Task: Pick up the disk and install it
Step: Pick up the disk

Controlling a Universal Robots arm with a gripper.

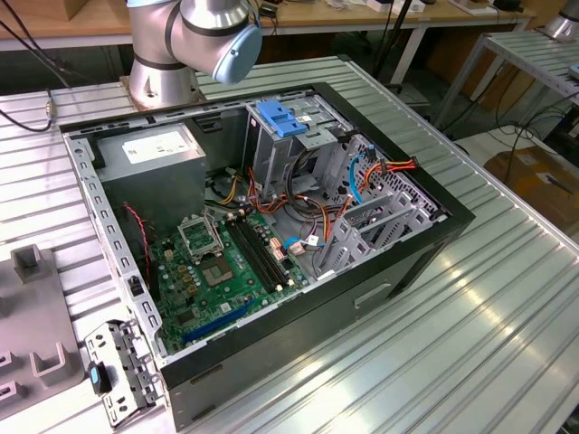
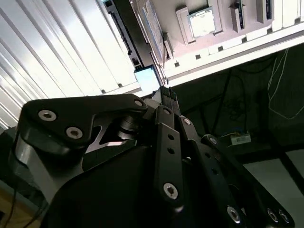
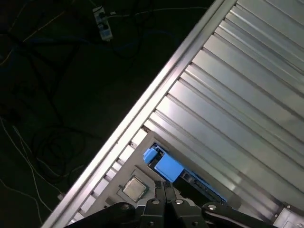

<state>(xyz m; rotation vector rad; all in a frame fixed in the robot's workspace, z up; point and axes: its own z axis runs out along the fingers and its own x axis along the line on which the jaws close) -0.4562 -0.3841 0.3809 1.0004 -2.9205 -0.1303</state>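
Observation:
In both wrist views the disk (image 3: pixel 197 181) (image 2: pixel 124 29) stands on edge in a grey tray, close to the table's edge; its dark side and its blue plastic rail end (image 3: pixel 164 165) (image 2: pixel 147 79) show. My gripper (image 3: pixel 165 186) (image 2: pixel 166 91) hangs well above that blue end. Its two black fingers are pressed together with nothing visible between them. The tips do not touch the rail. In the exterior view the open computer case (image 1: pixel 452 221) lies on the table, with a metal drive cage (image 1: pixel 276 154) at its far side.
A grey tray (image 3: pixel 114 178) holding a square processor chip (image 3: pixel 134 188) (image 2: pixel 202 22) also holds the disk. A blue latch (image 1: pixel 280 118) tops the cage; a grey power supply (image 1: pixel 154 154), motherboard (image 1: pixel 226 271) and cables (image 1: pixel 298 203) fill the case. A loose metal bracket (image 1: pixel 122 366) lies nearby.

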